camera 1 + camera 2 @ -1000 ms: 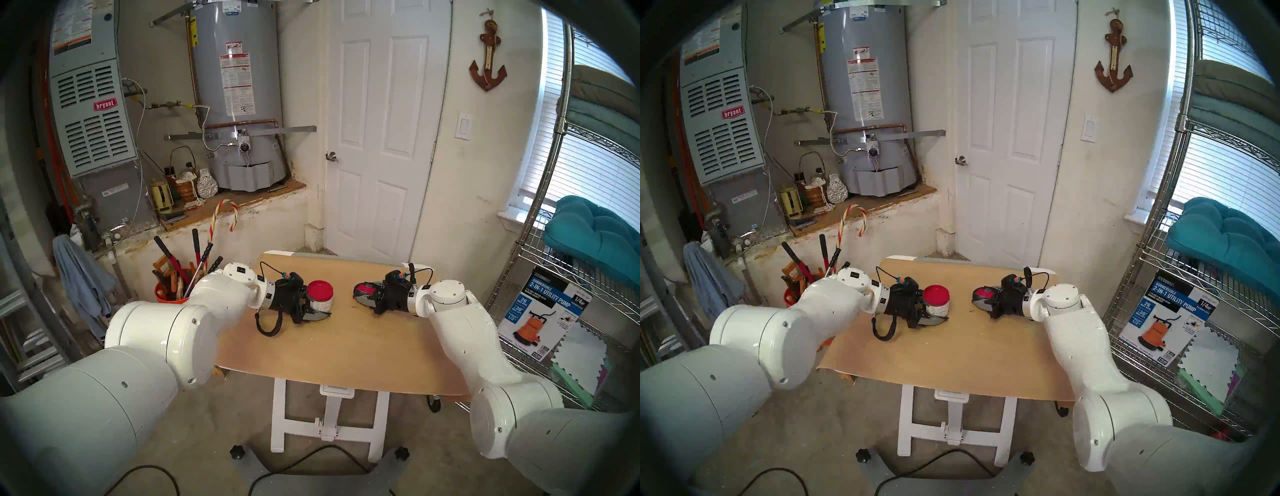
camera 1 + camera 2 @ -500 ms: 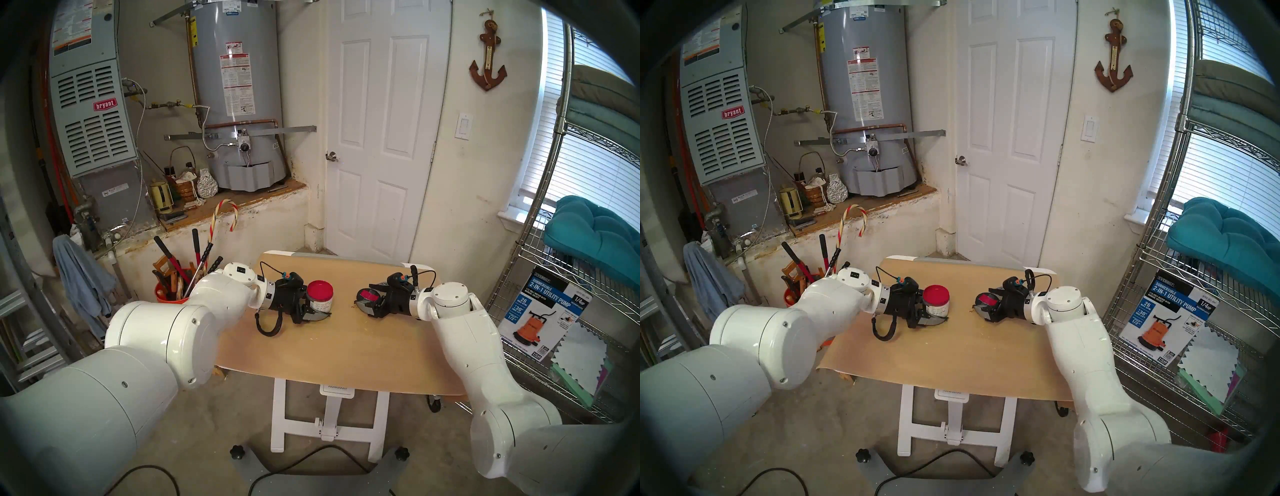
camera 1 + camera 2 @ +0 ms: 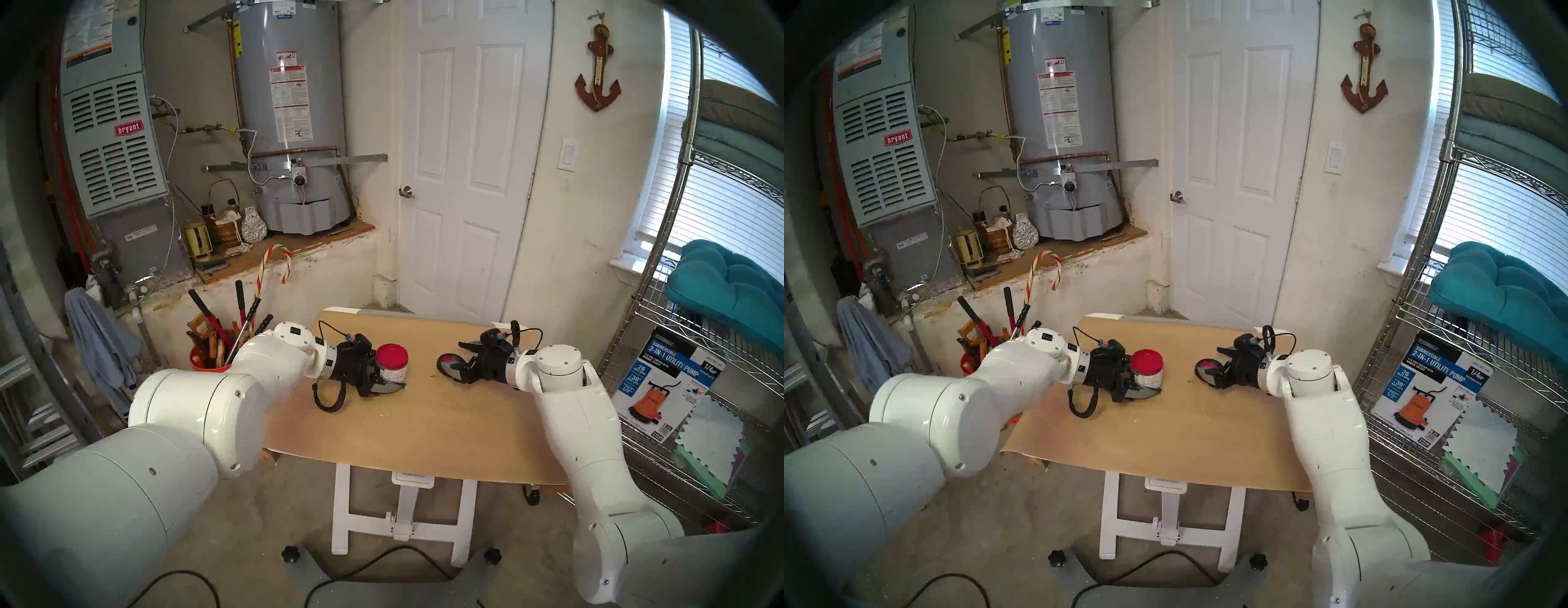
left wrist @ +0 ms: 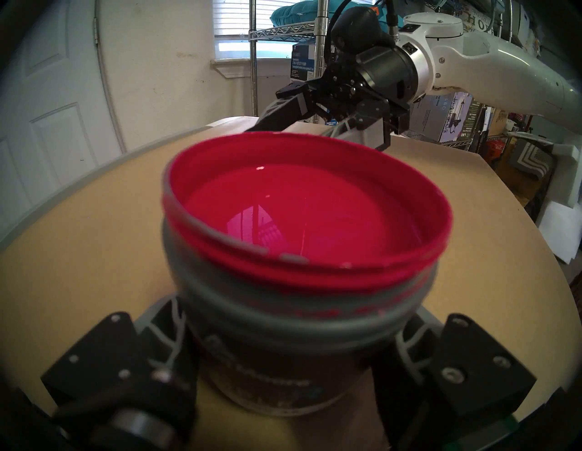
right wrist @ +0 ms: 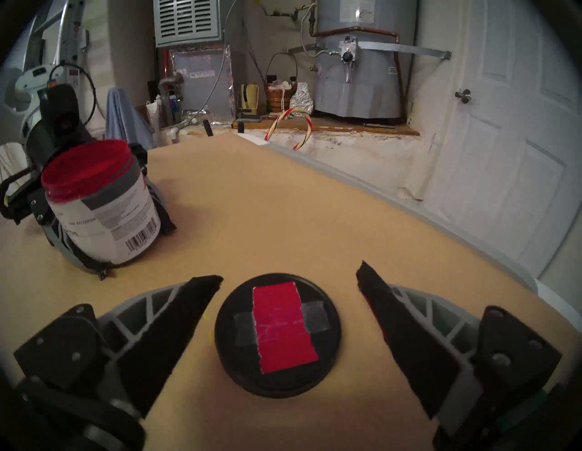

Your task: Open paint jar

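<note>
The tan paper-covered counter (image 3: 407, 424) carries my small cylindrical white-labelled paint jar (image 3: 393, 364), uncapped and brimming with red paint. My left end effector (image 3: 388, 378) clamps its lower wall; it looks stiff, slippery, spill-prone. The flat round black lid (image 5: 278, 334) lies between my right end effector (image 5: 288, 280)'s wide-spread fingers, untouched.

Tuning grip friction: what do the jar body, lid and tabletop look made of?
Paint jar: likely plastic with a glossy printed paper label, moulded threads at the rim. Lid: matte black, probably plastic, red patch taped on top. Table: flat matte tan, looks like fibreboard or paper covering.
</note>
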Robot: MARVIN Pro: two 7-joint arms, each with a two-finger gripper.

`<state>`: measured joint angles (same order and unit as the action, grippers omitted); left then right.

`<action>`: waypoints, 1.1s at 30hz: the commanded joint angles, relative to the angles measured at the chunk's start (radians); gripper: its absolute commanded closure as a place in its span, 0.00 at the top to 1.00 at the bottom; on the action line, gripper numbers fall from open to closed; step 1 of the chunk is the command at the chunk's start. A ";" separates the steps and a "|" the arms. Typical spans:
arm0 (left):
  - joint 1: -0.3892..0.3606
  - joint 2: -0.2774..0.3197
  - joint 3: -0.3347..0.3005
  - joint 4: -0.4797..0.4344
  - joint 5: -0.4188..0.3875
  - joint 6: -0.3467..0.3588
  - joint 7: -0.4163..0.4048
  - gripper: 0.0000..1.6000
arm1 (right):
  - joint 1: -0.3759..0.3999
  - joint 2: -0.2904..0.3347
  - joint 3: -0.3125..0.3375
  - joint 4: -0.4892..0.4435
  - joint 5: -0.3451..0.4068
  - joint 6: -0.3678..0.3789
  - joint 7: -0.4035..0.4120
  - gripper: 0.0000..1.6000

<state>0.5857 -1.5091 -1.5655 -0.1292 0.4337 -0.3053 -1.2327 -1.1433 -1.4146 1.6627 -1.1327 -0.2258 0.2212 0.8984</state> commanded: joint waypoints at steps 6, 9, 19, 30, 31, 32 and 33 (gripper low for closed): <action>-0.020 0.002 0.001 -0.007 0.001 0.000 -0.002 0.00 | 0.004 -0.053 0.031 -0.084 0.036 0.034 -0.025 1.00; -0.021 0.002 0.002 -0.007 0.003 0.001 -0.001 0.00 | 0.003 -0.054 0.031 -0.087 0.035 0.037 -0.027 1.00; -0.024 0.003 0.005 -0.005 0.007 0.006 -0.008 0.00 | 0.004 -0.058 0.030 -0.088 0.033 0.033 -0.033 1.00; -0.028 0.020 -0.003 -0.009 0.000 0.001 -0.033 0.00 | 0.006 -0.061 0.031 -0.080 0.032 0.027 -0.041 1.00; -0.028 0.021 -0.003 -0.009 0.000 0.002 -0.038 0.00 | 0.007 -0.061 0.030 -0.078 0.031 0.025 -0.041 1.00; -0.028 0.021 -0.003 -0.009 0.000 0.002 -0.038 0.00 | 0.007 -0.061 0.030 -0.078 0.031 0.025 -0.041 1.00; -0.028 0.021 -0.004 -0.008 0.000 0.003 -0.041 0.00 | 0.008 -0.061 0.029 -0.076 0.032 0.023 -0.040 1.00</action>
<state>0.5823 -1.5008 -1.5649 -0.1287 0.4379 -0.3021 -1.2576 -1.1536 -1.4666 1.6967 -1.1945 -0.2003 0.2587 0.8547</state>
